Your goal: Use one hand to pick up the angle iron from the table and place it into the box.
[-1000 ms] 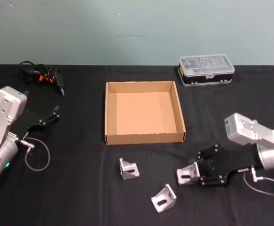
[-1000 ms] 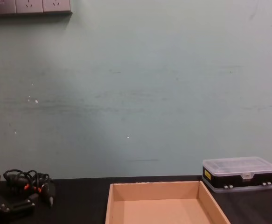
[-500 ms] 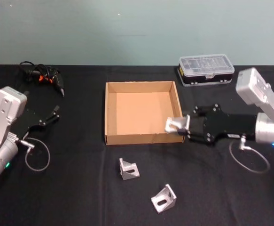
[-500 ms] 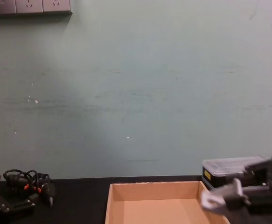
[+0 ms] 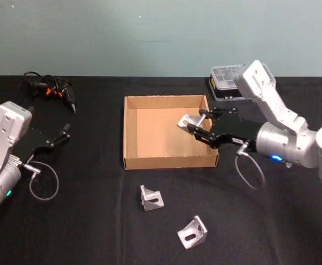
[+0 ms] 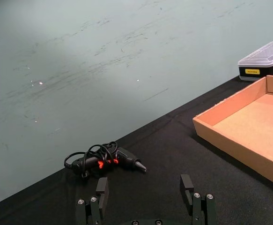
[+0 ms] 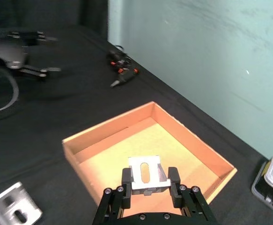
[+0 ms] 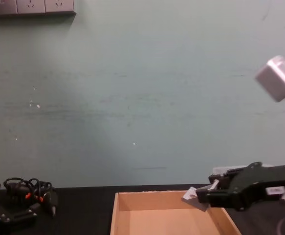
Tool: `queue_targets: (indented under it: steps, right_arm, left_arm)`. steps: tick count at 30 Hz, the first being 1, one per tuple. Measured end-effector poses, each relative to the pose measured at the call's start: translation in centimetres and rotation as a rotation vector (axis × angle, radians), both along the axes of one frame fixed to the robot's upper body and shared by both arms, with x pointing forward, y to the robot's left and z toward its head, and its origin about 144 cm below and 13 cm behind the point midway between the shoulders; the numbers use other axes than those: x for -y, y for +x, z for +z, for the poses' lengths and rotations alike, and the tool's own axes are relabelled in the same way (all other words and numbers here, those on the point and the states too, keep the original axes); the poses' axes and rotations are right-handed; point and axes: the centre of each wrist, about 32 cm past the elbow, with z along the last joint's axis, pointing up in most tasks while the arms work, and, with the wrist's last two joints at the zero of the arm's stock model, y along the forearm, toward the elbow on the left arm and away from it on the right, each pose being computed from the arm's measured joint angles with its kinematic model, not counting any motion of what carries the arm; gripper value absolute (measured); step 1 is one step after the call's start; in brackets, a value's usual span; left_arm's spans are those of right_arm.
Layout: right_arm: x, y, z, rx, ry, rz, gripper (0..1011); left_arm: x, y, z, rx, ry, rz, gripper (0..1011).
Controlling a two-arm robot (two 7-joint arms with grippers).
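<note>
My right gripper [image 5: 198, 127] is shut on a silver angle iron [image 5: 188, 121] and holds it in the air above the right half of the tan cardboard box [image 5: 166, 162]. In the right wrist view the angle iron [image 7: 148, 173] sits clamped between the black fingers [image 7: 126, 179], with the box floor [image 7: 127, 150] below it. The chest view has the right gripper [image 8: 205, 196] and the angle iron [image 8: 191, 195] just over the box's rim [image 8: 157, 194]. Two more angle irons [image 5: 151, 198] [image 5: 193, 232] lie on the black table [image 5: 83, 221] in front of the box. My left gripper [image 5: 61, 134] is parked at the left, open [image 6: 144, 190].
A clear-lidded plastic case [image 5: 225, 81] stands behind the box on the right, partly covered by my right arm. A black tool with orange marks and a coiled cable [image 5: 51, 89] lies at the back left. One loose angle iron [image 7: 12, 211] lies near the box's front.
My right gripper has lifted the angle iron from the table's front right and carried it up and leftwards over the box. The left arm has stayed still.
</note>
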Motion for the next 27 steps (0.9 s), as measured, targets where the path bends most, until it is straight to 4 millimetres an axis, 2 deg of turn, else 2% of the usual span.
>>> queue_targets:
  steps: [6, 14, 27]
  right_arm:
    - [-2.3, 1.5, -1.0, -0.056, 0.005, -0.087, 474]
    - [-4.0, 2.9, -1.8, -0.093, -0.007, -0.133, 476]
    - [-4.7, 3.7, -2.8, -0.128, -0.053, -0.177, 474]
  left_arm:
    - [0.0, 0.0, 0.0, 0.0, 0.0, 0.0, 1000]
    - [0.0, 0.0, 0.0, 0.0, 0.0, 0.0, 1000]
    - [0.0, 0.0, 0.0, 0.0, 0.0, 0.0, 1000]
